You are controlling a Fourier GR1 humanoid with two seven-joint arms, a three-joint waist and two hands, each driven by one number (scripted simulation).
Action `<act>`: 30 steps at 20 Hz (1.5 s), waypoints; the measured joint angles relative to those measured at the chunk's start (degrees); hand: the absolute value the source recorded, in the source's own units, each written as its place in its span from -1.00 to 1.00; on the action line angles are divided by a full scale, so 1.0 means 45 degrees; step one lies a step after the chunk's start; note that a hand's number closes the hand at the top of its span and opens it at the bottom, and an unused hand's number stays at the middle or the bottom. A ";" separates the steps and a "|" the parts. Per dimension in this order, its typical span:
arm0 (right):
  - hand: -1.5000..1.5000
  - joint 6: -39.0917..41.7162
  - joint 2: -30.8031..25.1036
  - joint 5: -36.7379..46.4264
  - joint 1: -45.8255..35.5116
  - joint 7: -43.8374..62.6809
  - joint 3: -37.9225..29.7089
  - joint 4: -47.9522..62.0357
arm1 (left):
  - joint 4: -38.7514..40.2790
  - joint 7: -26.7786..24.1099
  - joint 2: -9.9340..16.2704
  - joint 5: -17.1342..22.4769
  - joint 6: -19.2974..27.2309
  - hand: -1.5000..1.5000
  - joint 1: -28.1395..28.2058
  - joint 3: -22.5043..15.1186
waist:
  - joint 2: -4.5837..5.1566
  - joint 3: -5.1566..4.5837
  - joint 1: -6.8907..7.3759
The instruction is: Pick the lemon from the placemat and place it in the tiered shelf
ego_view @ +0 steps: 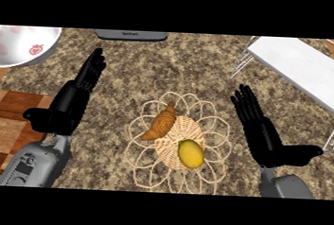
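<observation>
A yellow lemon (190,153) lies on the woven wicker placemat (210,117) at the counter's middle, near its lower right part. Beside it on the mat lies a brown croissant (160,122). My right hand (262,132) is open to the right of the mat, fingers straight and pointing up-left, apart from the lemon. Left of the mat, my left hand (67,103) is also open, with its fingers straight. The white tiered shelf (306,68) stands at the upper right, its flat top tier showing.
A white bowl with red strawberry prints (19,44) sits at the upper left. A grey appliance (131,35) shows at the top edge. The speckled counter ends at the left, where wooden floor (12,112) appears.
</observation>
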 measured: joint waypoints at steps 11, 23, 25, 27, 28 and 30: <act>-1.00 0.0984 -0.1222 0.1449 -0.3882 0.0717 -0.0177 0.0273 | 0.0676 0.1873 0.0572 0.1235 -0.0156 0.00 0.0295 0.1642 | 0.0106 -0.0224 0.0265; -1.00 0.5442 -0.3439 0.0697 -0.4595 0.2416 0.0551 -0.1831 | 0.0966 0.2230 0.0632 0.1504 -0.0290 0.00 0.0509 0.2353 | 0.0032 -0.0241 -0.0108; -1.00 0.5816 -0.4246 0.1468 -0.4878 0.3120 0.0990 -0.2444 | 0.1041 0.2201 0.0667 0.1529 -0.0345 0.00 0.0498 0.2415 | -0.0008 -0.0252 -0.0173; -1.00 0.5932 -0.5040 0.2732 -0.5306 0.3667 0.1433 -0.3173 | 0.1116 0.2219 0.0701 0.1537 -0.0348 0.00 0.0501 0.2477 | -0.0069 -0.0265 -0.0242; -1.00 0.5925 -0.5383 0.3421 -0.5566 0.3952 0.1640 -0.3515 | 0.1118 0.2214 0.0686 0.1517 -0.0352 0.00 0.0521 0.2451 | -0.0092 -0.0269 -0.0244; -1.00 0.5782 -0.5819 0.4860 -0.6103 0.4673 0.2195 -0.4214 | 0.1108 0.2293 0.0700 0.1502 -0.0369 0.00 0.0505 0.2425 | -0.0122 -0.0274 -0.0210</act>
